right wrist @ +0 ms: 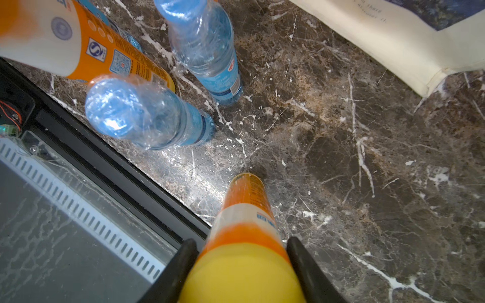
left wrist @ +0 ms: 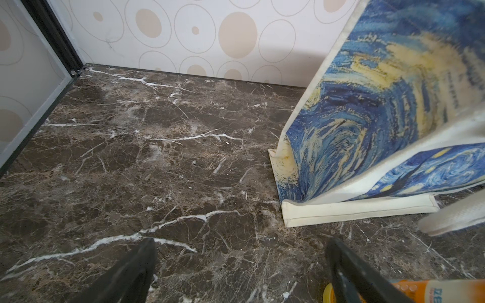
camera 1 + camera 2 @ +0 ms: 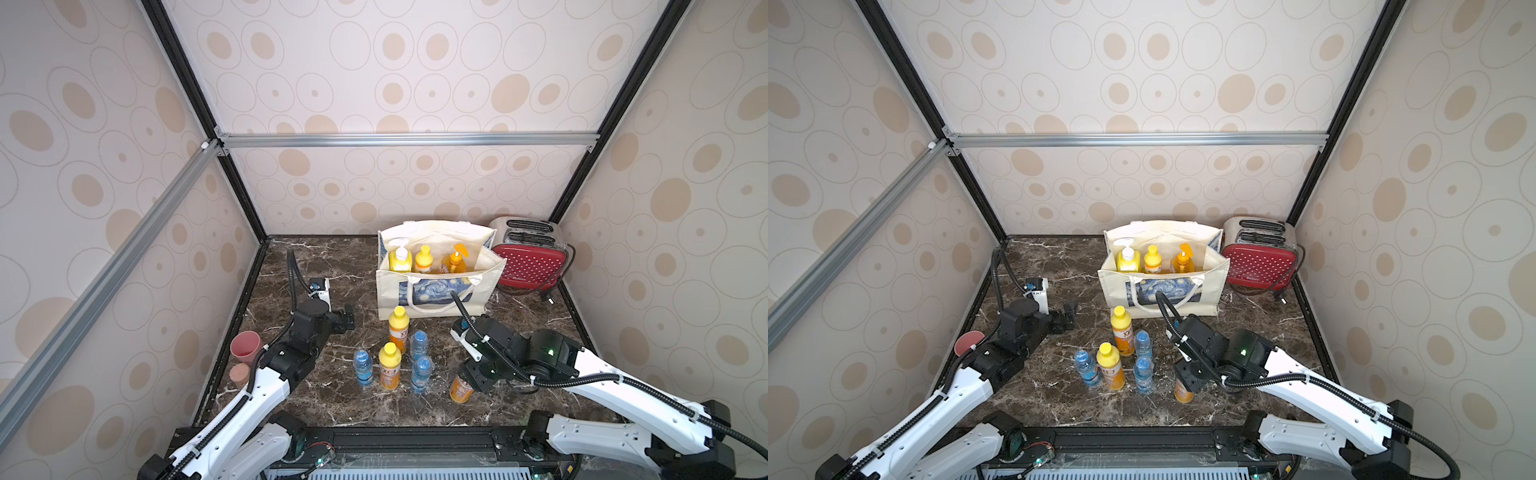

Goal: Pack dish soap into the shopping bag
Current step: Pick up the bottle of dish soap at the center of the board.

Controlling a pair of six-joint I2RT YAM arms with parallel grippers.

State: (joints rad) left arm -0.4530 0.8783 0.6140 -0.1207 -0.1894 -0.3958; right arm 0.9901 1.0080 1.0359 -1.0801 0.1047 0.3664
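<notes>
Brown marble tabletop [image 3: 291, 270], beige dotted walls [image 3: 415, 187]. Left gripper [image 2: 241, 265] hovers beside the shopping bag [image 3: 390, 286] (three soap bottles [image 3: 424, 259] inside), jaws spread wide. Right gripper [image 1: 241, 241] straddles a small orange dish soap bottle [image 1: 245, 194]; clamped or not, unclear.

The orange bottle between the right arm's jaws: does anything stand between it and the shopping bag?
Nothing visible does. Only bare table lies between the orange bottle and the shopping bag; the water bottles stand to one side.

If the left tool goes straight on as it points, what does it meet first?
Likely the lower corner of the shopping bag, in line with one finger; otherwise the table. Depth is unclear.
</notes>
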